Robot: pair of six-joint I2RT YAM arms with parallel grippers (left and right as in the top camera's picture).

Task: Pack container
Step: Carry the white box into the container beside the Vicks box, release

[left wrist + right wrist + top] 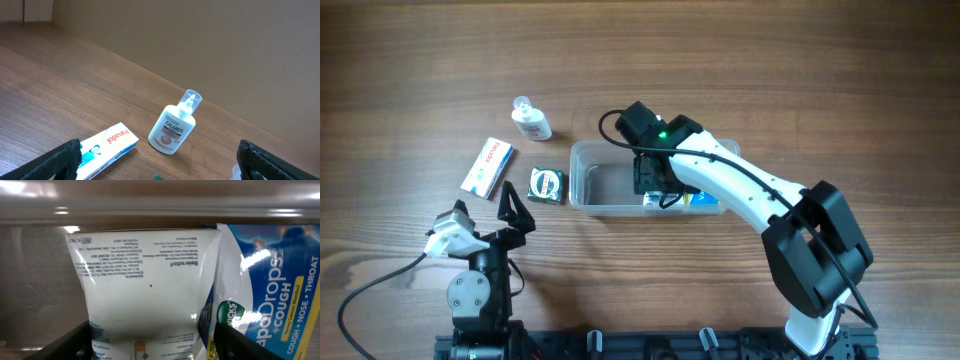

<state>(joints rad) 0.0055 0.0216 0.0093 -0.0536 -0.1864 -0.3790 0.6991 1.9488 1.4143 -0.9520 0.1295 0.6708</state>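
Right wrist view shows the right gripper [155, 332] straddling a white pack [145, 275] beside a blue VapoDrops bag [270, 290]; whether it grips is unclear. Both lie inside the container [585, 170], mid-table, long axis running left-right, right end hidden under the arm [740, 185]. The left gripper [517, 210] hangs spread and empty over the brown wooden table [770, 60].

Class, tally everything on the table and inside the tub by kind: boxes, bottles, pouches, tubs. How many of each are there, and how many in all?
Boxes: 2 (white Panadol box, small dark box)
Bottles: 1 (Calamol bottle)
Pouches: 2 (white pouch, blue VapoDrops pouch)
Tubs: 1 (clear container)
Total: 6
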